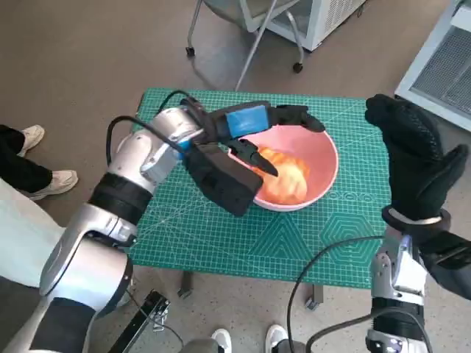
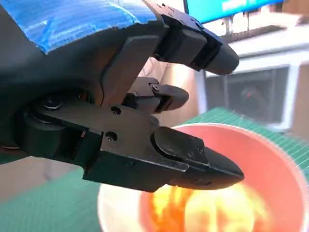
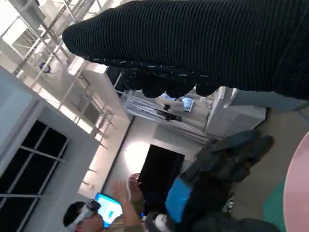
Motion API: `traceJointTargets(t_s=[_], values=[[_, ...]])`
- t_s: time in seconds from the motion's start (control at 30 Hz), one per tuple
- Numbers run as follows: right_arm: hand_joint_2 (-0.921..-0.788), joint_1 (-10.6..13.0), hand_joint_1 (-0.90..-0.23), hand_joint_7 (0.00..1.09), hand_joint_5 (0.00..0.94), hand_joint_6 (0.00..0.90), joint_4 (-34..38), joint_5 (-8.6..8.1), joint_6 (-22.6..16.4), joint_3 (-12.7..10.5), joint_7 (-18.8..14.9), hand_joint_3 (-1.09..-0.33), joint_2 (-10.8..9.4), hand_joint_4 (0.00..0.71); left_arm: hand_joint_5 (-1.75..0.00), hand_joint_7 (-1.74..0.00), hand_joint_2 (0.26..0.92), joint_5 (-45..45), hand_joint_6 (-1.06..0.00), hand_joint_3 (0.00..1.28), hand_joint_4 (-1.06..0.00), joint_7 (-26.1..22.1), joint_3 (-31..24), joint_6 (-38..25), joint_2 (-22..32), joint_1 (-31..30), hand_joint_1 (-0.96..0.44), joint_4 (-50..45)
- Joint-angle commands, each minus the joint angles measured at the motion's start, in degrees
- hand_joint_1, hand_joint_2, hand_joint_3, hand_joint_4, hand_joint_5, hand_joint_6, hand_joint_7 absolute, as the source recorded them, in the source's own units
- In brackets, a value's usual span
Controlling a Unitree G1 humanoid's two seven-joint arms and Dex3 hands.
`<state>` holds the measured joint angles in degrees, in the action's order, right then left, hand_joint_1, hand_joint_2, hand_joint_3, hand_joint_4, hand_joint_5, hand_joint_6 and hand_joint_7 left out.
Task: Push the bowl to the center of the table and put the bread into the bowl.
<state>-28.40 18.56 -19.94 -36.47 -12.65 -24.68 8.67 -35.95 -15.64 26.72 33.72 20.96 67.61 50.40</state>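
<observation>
Fingers [image 1: 259, 157] over bread [image 1: 285, 179], bowl [image 1: 324, 147]

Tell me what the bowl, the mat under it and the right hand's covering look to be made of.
Bowl: probably plastic, pink, smooth with a soft sheen and a thin, even rim.
Mat: likely a rubbery or vinyl cutting mat, matte green, printed with fine grid lines and shapes.
Right hand: a black knitted fabric glove; ribbed stitches show clearly in the right wrist view.

Smooth glossy pink plastic bowl [image 1: 324, 158], matt green gridded cutting mat [image 1: 221, 235] beneath it, ribbed black knit right hand [image 1: 416, 158], blue-taped hard plastic left hand [image 1: 246, 129].
</observation>
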Motion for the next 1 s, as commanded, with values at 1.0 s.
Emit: traceJointTargets(t_s=[1.0], values=[[-0.921,-1.2,-0.604,0.76,0.005,0.053,-5.4,5.52,2.2,2.4,7.4,-0.744,-0.7,0.373,-0.71,-0.82,0.85,18.1,-0.52,0.0,-0.42,14.6,-25.0,-1.0,0.8,-29.0,0.04,-36.3]])
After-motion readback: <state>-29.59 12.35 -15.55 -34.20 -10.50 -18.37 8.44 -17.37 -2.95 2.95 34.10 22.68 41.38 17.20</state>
